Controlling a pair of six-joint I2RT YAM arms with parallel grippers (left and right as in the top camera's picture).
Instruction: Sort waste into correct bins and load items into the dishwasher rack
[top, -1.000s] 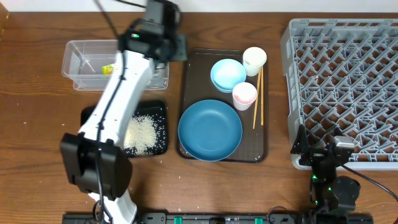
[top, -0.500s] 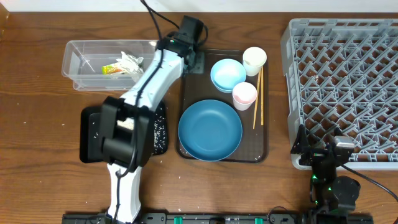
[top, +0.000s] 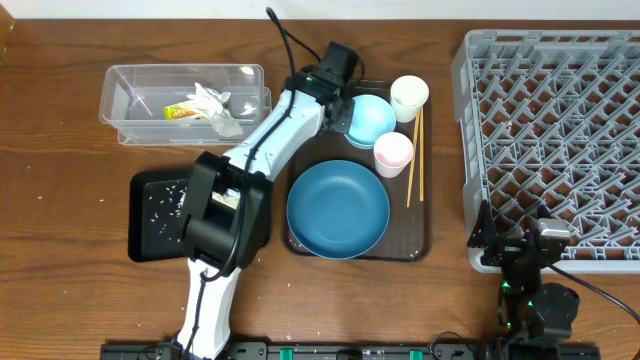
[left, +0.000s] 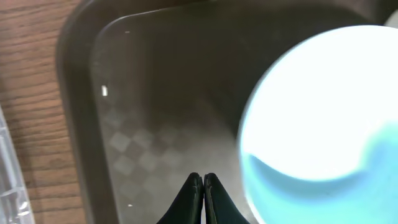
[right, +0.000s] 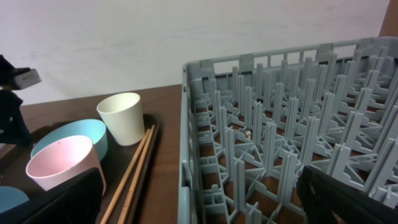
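Since the napkin (top: 210, 100) and wrapper (top: 176, 111) lie in the clear tub (top: 125, 85), loading is judged the step in hand. The left gripper (left: 203, 180), fingers pressed together and empty, is held just beside the small light-blue bowl (left: 323, 112) on the brown tray (left: 155, 124); spreading over its rim is called for. The right gripper (right: 199, 180) is parked, fingers wide apart, by the rack (top: 560, 100).

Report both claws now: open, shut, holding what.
Left claw: closed, fingertips together, holding nothing, beside the light-blue bowl.
Right claw: open, holding nothing.
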